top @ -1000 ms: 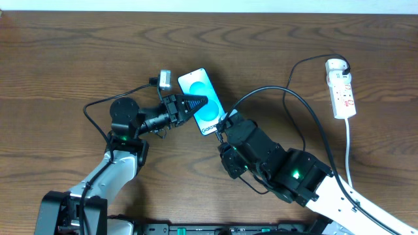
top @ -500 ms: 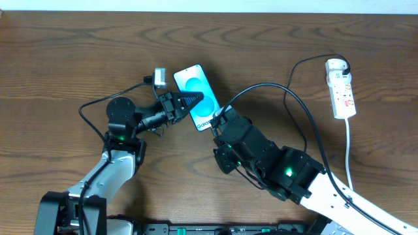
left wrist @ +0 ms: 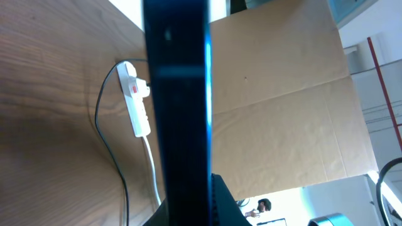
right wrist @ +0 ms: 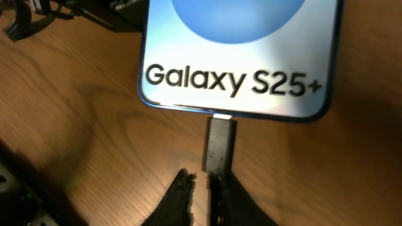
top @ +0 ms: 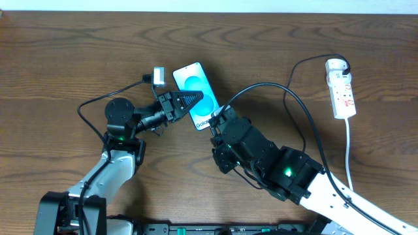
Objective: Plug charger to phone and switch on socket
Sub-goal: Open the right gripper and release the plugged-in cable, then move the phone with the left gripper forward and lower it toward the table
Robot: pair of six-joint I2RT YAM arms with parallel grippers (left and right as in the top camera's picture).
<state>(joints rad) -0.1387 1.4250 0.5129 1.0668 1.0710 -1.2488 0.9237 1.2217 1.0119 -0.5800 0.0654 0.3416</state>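
The phone [top: 191,79] shows its blue screen, tilted, with my left gripper [top: 199,101] shut on one long edge. The left wrist view shows the phone [left wrist: 179,107] edge-on as a dark band between the fingers. The charger's black plug [right wrist: 220,141] sits in the port at the phone's bottom edge [right wrist: 235,81], below the "Galaxy S25+" text. My right gripper [right wrist: 204,182] is just behind the plug, slightly open. A gap shows between its left finger [right wrist: 185,194] and the plug. The charger cable [top: 264,85] arcs away to the right. The white socket [top: 341,88] lies at the far right.
The socket [left wrist: 136,100] and its white cord [left wrist: 151,163] lie on the wooden table, with the black cable [left wrist: 96,116] looping beside them. A brown cardboard panel [left wrist: 282,107] stands behind the table. A small grey block [top: 158,76] sits next to the phone's top left.
The left gripper has carried the phone slightly left and towards the back of the table. The right arm has followed it left, staying at the phone's bottom edge.
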